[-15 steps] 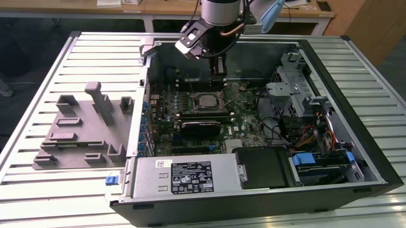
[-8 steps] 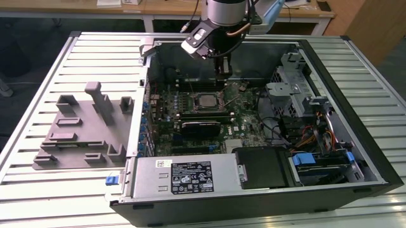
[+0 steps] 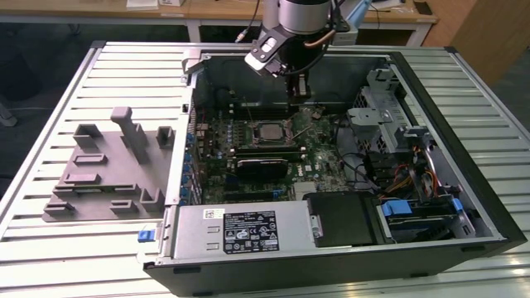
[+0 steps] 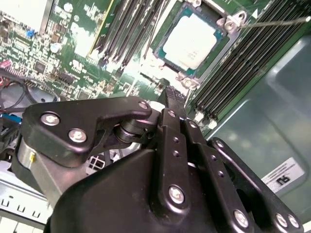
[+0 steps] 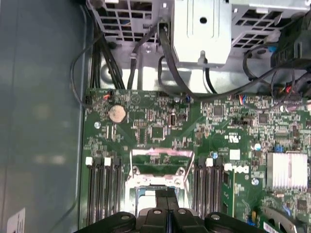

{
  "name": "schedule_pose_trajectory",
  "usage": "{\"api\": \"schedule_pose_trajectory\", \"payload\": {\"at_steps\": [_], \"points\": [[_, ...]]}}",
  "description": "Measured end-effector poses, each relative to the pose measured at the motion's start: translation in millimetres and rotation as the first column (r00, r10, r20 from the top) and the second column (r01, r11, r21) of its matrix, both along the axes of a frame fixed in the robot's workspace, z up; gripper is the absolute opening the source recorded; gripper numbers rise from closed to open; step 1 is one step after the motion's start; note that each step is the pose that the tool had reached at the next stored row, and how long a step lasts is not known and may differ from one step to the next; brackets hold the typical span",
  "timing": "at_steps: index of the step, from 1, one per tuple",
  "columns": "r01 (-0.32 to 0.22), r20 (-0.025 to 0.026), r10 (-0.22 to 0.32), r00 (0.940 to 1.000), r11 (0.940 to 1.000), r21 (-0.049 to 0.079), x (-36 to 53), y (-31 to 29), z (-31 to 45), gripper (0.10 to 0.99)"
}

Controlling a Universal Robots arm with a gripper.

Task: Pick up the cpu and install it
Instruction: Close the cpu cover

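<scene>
The jaws are pressed together with nothing pinched between them (both wrist views show the two tips meeting along a thin seam). In the exterior view they hang in the upper middle of the frame, inside the open case (image 3: 431,124), over the motherboard (image 3: 323,164). The cpu (image 3: 269,132) lies near the middle of that frame, just below the tips in the picture, flat in its socket (image 4: 232,20) with the silvery top up. The second wrist view shows the cpu (image 4: 192,41) sitting square in the socket, apart from the jaws. The pick and the placing therefore look done. The clamping seems left: the socket's metal plate (image 5: 158,162) appears raised in the first wrist view, and a thin lever (image 4: 282,21) stands free, though I cannot be sure. The grey fixture (image 3: 108,167) lies at the left of the exterior frame on the desk (image 3: 49,248), well apart.
</scene>
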State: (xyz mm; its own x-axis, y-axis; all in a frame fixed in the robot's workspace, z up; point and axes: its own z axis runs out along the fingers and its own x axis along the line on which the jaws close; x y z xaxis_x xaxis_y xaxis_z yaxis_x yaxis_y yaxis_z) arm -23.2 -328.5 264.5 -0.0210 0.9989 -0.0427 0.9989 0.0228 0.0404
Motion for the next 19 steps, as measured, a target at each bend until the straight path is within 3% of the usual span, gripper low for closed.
{"api": "schedule_pose_trajectory", "payload": {"at_steps": [19], "points": [[0.000, 0.0000, 0.000, 1.0000, 1.0000, 0.000, 50.4, 0.2, -0.6, 0.106]]}}
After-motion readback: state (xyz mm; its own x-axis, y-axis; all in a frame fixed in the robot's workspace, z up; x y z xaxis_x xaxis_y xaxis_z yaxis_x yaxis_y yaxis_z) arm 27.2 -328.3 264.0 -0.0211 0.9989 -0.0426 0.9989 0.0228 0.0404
